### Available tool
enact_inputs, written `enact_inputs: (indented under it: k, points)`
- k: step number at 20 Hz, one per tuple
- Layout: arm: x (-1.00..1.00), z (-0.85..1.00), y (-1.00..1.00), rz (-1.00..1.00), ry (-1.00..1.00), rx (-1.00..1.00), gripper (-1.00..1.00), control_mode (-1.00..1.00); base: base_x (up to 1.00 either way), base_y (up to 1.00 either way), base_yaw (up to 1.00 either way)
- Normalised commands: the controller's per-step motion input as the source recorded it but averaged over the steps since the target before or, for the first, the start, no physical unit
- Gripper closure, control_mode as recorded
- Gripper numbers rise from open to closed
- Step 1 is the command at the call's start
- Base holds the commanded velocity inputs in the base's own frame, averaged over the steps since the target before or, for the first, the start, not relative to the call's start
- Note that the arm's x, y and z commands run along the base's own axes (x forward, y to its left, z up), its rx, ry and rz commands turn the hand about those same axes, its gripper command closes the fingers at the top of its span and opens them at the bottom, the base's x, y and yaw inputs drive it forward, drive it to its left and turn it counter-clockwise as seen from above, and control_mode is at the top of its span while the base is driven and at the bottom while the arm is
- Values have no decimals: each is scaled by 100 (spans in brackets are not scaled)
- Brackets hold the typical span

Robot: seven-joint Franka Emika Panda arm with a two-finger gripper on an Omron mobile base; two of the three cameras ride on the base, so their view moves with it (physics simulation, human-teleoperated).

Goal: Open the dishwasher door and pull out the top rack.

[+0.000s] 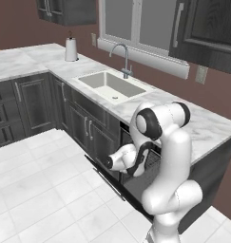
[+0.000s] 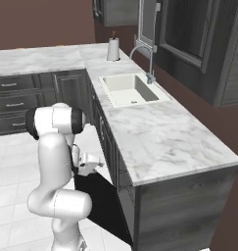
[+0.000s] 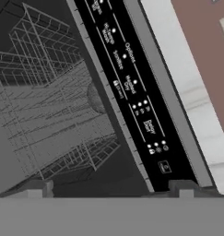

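The dishwasher door [image 1: 109, 179] hangs swung down, its black panel [image 2: 102, 202] slanting out over the floor. My gripper [image 3: 111, 188] is open, its two fingertips [image 3: 37, 186] spread wide at the bottom of the hand view with nothing between them. It points into the dishwasher's dark opening just under the counter. The top rack [image 3: 53, 106], a dim grey wire basket, sits inside the tub, ahead and to the left of the fingertips. A part of the rack's grid [image 1: 153, 162] shows behind my forearm. The black control strip [image 3: 132, 87] with white labels runs along the opening's upper edge.
A marble counter [image 2: 164, 142] runs above the dishwasher, with a sink [image 1: 110, 85], a faucet [image 1: 124, 59] and a paper towel roll [image 1: 71, 49]. Dark cabinets [image 1: 91, 130] stand to the left of the opening. A white tiled floor [image 1: 41, 190] spreads in front.
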Motion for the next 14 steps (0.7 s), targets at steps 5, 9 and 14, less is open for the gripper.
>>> enact_inputs:
  k: [5,9,14]
  points:
    - [36,0,-14,1,0,-1,-100,-100,0,0,0]
    - [41,-7,-17,1,0,0,-100,-100,0,0,0]
    - [37,-25,-11,3,0,-1,-100,-100,0,0,0]
